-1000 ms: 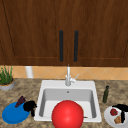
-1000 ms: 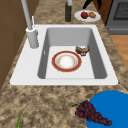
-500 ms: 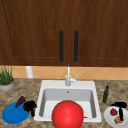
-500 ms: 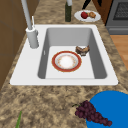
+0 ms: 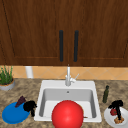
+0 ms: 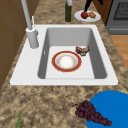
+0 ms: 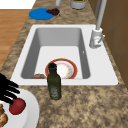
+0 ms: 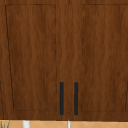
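Over the white plate (image 5: pixel 110 119) at the counter's right end, the right hand (image 5: pixel 116 105) hung, fingers straight, tips touching the red apple (image 5: pixel 113 112); the frame edge cut the plate. Beside the blue plate (image 5: pixel 12 115), the left hand (image 5: pixel 30 106) hovered, its fingers unreadable.

Speckled stone counter (image 6: pixel 50 100); glossy white sink (image 6: pixel 62 80); dark wood cabinet (image 8: pixel 32 57).

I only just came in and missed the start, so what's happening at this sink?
The right hand reaches down over the white plate right of the sink, fingers at a red apple beside a browned pastry. The left hand hangs by the blue plate with its purple grapes. In the sink lie a red-rimmed bowl and a small brown item. A dark green bottle stands nearby.
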You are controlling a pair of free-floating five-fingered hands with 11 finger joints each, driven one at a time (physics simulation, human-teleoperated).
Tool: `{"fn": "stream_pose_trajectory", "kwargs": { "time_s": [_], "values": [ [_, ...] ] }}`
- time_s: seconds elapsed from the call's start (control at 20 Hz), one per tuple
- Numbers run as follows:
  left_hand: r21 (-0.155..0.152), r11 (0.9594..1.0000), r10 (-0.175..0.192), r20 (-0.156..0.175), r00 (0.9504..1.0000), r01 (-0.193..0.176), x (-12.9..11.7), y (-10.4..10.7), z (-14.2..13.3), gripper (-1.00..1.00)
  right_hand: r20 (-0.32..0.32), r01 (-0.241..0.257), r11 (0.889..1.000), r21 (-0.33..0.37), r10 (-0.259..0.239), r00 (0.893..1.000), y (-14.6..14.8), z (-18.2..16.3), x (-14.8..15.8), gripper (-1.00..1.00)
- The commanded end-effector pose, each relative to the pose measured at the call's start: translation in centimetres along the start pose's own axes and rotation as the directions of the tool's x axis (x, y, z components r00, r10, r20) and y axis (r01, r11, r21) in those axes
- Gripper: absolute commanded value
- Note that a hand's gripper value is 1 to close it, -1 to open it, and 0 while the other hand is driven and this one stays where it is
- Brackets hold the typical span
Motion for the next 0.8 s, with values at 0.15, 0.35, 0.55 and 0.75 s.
{"fn": "stream_pose_trajectory", "kwargs": {
  "time_s": [0.15,0.35,0.55,0.75],
  "values": [
    [0.0,1.0,0.0,0.0,1.0,0.0,0.0,0.0,0.0,0.0,-0.077,0.027,0.984,0.174,-0.013,0.997,-2.0,0.0,1.1,-1.0],
    [0.0,1.0,0.0,0.0,1.0,0.0,0.0,0.0,0.0,0.0,-0.102,0.039,0.971,0.236,-0.015,0.995,-3.9,0.6,1.6,-1.0],
    [0.0,1.0,0.0,0.0,1.0,0.0,0.0,0.0,0.0,0.0,-0.121,0.039,0.954,0.299,-0.003,0.993,-5.9,1.3,2.4,-1.0],
    [0.0,1.0,0.0,0.0,1.0,0.0,0.0,0.0,0.0,0.0,-0.182,0.119,0.97,0.211,-0.08,0.98,-5.8,1.9,2.4,-1.0]
  ]
}}
